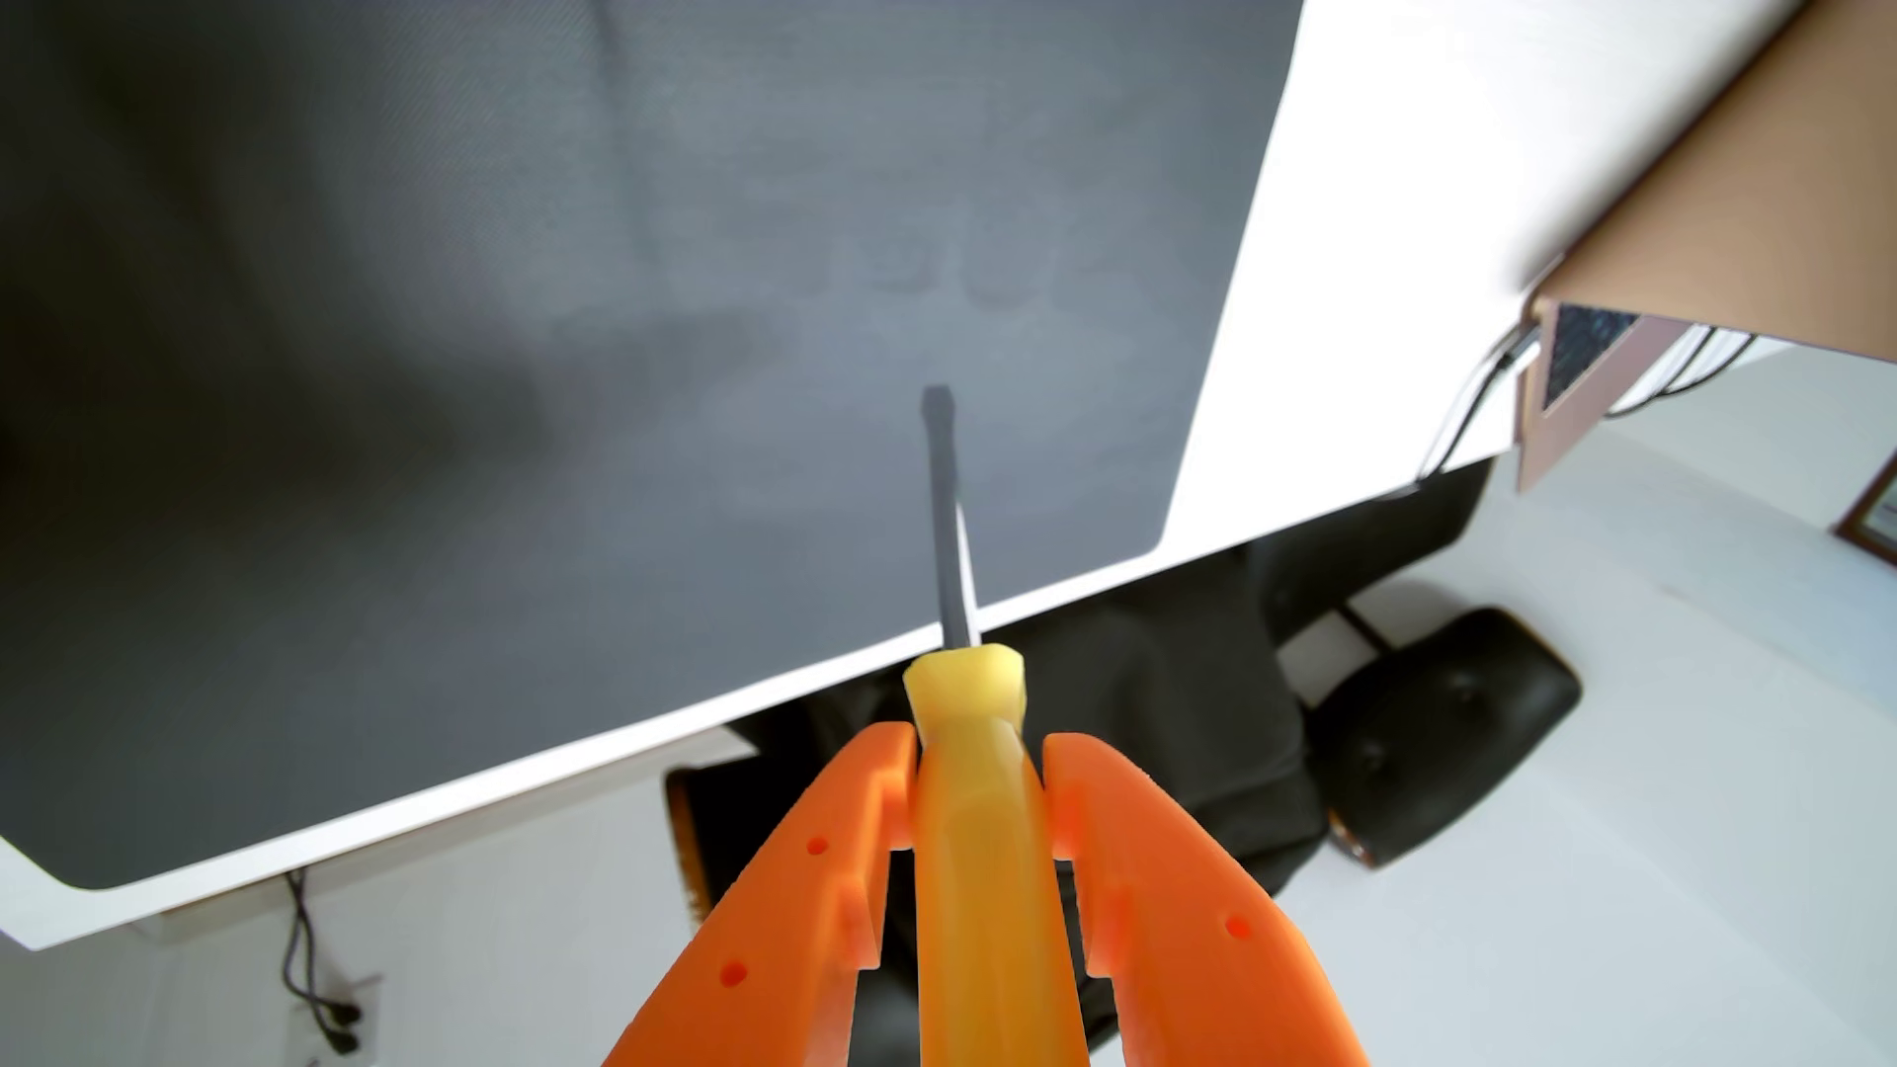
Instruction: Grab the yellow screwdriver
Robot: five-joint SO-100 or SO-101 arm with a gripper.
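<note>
In the wrist view the yellow screwdriver (975,821) runs up the middle of the picture, its translucent yellow handle clamped between my two orange fingers (811,872). Its dark metal shaft (950,513) points away from me, over the grey mat. My gripper (977,744) is shut on the handle, one finger on each side, and the screwdriver is lifted above the table. The lower end of the handle is cut off by the frame's bottom edge.
A dark grey mat (513,359) covers a white table (1283,359), whose edge runs diagonally across the picture. Beyond the edge lie a black chair (1437,718), a white floor and black cables (318,975). A cardboard box (1745,205) stands at upper right.
</note>
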